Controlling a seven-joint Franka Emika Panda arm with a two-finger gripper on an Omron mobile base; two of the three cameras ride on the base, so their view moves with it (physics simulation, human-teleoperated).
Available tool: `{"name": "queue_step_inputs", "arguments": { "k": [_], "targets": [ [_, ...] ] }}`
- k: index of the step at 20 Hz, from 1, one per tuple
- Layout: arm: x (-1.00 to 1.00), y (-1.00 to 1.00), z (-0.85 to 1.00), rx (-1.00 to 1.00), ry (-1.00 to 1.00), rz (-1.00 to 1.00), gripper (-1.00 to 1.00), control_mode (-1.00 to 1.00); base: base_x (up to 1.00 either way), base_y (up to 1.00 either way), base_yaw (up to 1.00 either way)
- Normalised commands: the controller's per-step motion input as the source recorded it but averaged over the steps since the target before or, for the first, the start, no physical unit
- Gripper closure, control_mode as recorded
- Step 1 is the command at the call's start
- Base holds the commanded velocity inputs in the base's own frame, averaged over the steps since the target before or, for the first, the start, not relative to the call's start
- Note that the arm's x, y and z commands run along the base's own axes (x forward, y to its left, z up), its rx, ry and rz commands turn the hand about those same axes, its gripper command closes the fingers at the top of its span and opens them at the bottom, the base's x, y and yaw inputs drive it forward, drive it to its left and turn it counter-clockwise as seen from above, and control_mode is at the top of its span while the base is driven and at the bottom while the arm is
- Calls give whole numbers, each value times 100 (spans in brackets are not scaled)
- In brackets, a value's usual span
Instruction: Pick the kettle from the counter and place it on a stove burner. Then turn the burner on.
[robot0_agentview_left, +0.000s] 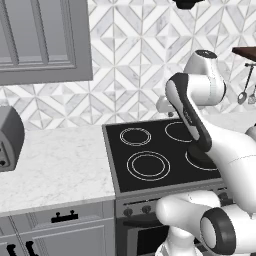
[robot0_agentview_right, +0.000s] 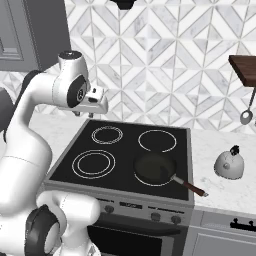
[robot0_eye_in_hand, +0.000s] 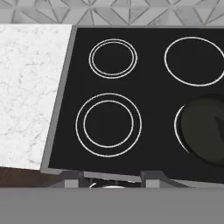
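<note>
Table (robot0_agentview_right: 225, 192): marble-look slab flanking a black cooktop (robot0_agentview_right: 125, 157).
Right side: kettle (robot0_agentview_right: 229, 164) upright.
Cooktop: frying pan (robot0_agentview_right: 156, 168).
Left side: toaster (robot0_agentview_left: 9, 137).

One kettle (robot0_agentview_right: 229, 164), one frying pan (robot0_agentview_right: 156, 169), four burner rings (robot0_eye_in_hand: 108, 124).

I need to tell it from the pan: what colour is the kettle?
Pale grey-white body, black handle and lid knob: the kettle, clearest in the right base view.

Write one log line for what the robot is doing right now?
stage: kettle not picked | kettle: on counter right of cooktop | frying pan: front right ring | end effector: above cooktop, empty | stove burner: dark
</note>
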Motion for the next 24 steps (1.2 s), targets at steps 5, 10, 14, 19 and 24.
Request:
{"name": "queue_step_inputs", "arguments": {
  "k": [5, 10, 14, 19, 24],
  "targets": [
    [-15, -26, 0, 2, -6, -1, -100, -100, 0, 0, 0],
    [-20, -61, -7, 5, -4, -3, -100, -100, 0, 0, 0],
    [-17, -63, -19, 4, -8, -1, -100, -100, 0, 0, 0],
    [-7, -78, -33, 0, -7, -10, -100, -100, 0, 0, 0],
    [0, -77, -31, 0, -3, -14, -100, -100, 0, 0, 0]
  ]
}}
